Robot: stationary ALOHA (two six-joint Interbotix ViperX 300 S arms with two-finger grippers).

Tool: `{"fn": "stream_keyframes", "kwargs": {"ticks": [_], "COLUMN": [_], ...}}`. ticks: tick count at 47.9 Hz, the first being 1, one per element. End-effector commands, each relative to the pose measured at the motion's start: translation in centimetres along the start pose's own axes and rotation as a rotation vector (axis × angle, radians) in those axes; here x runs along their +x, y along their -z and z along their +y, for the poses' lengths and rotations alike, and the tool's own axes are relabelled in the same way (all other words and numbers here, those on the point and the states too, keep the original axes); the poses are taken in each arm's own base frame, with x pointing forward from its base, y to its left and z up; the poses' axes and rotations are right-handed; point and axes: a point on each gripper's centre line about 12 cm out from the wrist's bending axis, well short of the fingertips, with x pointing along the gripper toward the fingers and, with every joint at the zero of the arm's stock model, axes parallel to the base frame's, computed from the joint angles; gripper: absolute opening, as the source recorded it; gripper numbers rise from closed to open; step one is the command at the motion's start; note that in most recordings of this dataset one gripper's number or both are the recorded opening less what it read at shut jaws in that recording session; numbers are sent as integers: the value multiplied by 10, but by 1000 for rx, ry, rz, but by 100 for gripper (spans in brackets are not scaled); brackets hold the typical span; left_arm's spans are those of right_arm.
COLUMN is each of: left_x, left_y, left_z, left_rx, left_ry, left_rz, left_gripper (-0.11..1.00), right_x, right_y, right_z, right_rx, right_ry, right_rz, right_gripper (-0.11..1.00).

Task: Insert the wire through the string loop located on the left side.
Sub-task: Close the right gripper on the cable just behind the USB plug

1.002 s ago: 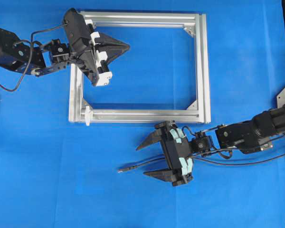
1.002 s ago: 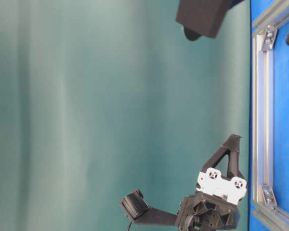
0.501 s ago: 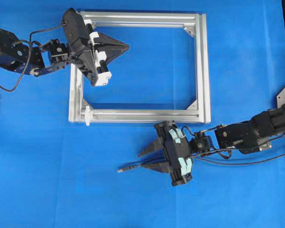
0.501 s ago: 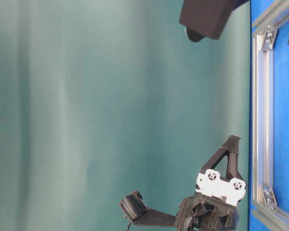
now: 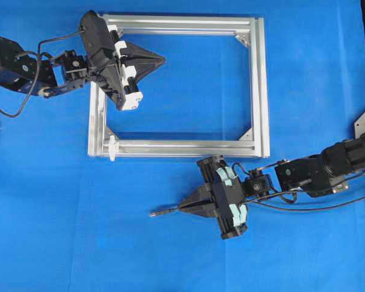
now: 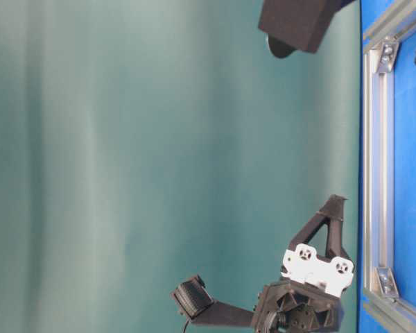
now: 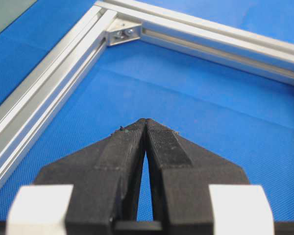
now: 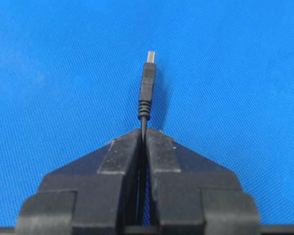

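Right claw [image 5: 184, 208], seen from overhead, has its jaws pinched shut on the wire [image 5: 164, 212] just behind the plug, whose tip pokes out toward the left. It sits on the blue mat below the silver frame [image 5: 258, 85], a little apart from the frame's lower bar. The string loop [image 5: 112, 148] is a small white ring at the frame's lower left corner, up and to the left of the plug. The left claw [image 5: 161, 59] hovers inside the frame's upper left corner with its jaws together and nothing between them.

From table level, the left claw [image 6: 335, 200] hangs above the frame's bar [image 6: 374, 159]; the wire cannot be made out here.

At the left wrist, the closed tips [image 7: 146, 121] point across the bare mat toward a corner bracket [image 7: 121, 31] of the frame.

At the right wrist, the plug [image 8: 147, 85] stands straight out past the shut fingertips [image 8: 121, 147], well centred.

With the grip this short, the plug should steer well. I judge the best approach is to lift slightly, line the plug's axis up with the loop's opening at the frame corner, and advance slowly so the ring is not pushed aside.
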Motion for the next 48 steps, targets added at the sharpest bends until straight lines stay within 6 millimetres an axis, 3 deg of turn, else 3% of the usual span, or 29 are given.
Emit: {"fn": "stream_keyframes", "kwargs": {"ticks": [1,10,23,48], "left_x": [-1,-1,-1,-2], "left_y": [-14,-14,-13,-13], "left_z": [-2,-2,-2,-2], "left_rx": [0,0,-1,-1], "left_ry": [6,6,6,7], "left_rz": [-41,-41,-37,-37], "left_gripper": [0,0,0,0], "right_x": [-1,-12,-35,-38], "right_y": [-16,-32,-74,-75], "right_z": [1,3,7,7], "right_rx": [1,1,-2,1], "right_ry": [-4,-4,-4,0], "right_rz": [-44,-49,-60,-37], "right_gripper": [1,1,1,1]}}
